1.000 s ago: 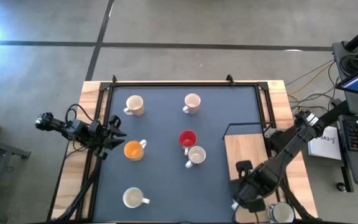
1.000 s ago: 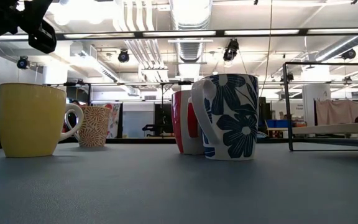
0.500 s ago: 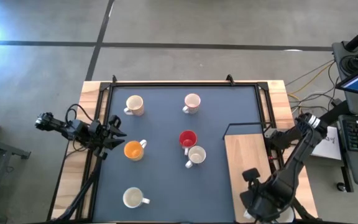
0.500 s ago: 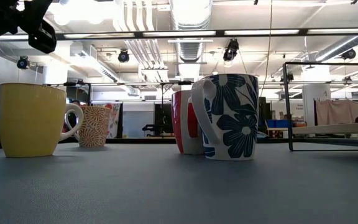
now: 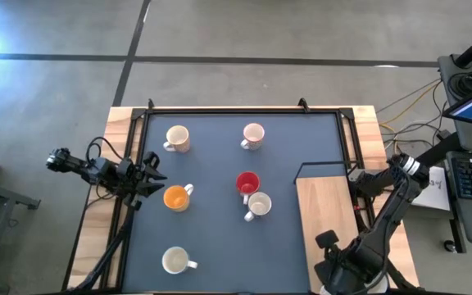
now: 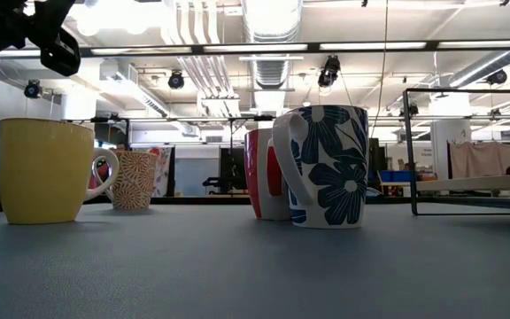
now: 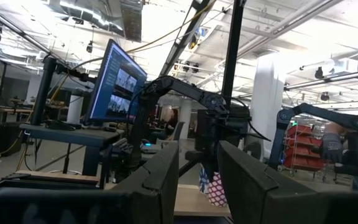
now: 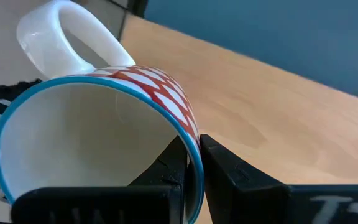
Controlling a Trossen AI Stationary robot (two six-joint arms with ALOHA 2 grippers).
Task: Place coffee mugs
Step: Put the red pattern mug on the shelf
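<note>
Several coffee mugs stand upright on the dark blue mat [image 5: 220,238]: cream [image 5: 177,138], pink [image 5: 253,135], orange [image 5: 175,197], red [image 5: 247,183], and two white [image 5: 259,205] [image 5: 174,260]. My right gripper [image 5: 340,279] is at the table's near right corner, shut on a red-and-white diamond-patterned mug [image 8: 98,143] with a blue rim and white handle [image 8: 61,34]. In the high view the arm hides that mug. My left gripper [image 5: 150,176] [image 7: 197,177] waits open at the mat's left edge, holding nothing. My right gripper pinches the patterned mug's wall at the rim [image 8: 193,146], on the side away from the handle, with one finger inside the mug and one outside. The fingers come steeply from above. The mug's mouth faces up toward the wrist; whether its base is on the wood does not show.
A light wooden board [image 5: 326,205] covers the table's near right part, with a black wire frame [image 5: 322,166] at its far edge. In the low view the yellow mug [image 6: 42,170] and blue floral mug [image 6: 326,166] stand closest. Cables and a desk lie beyond the right edge.
My right arm has swung along the near edge toward the table's right corner and sunk a little, and now stands over the spot where a mug showed beside it a second ago. The mugs on the mat have kept still.
</note>
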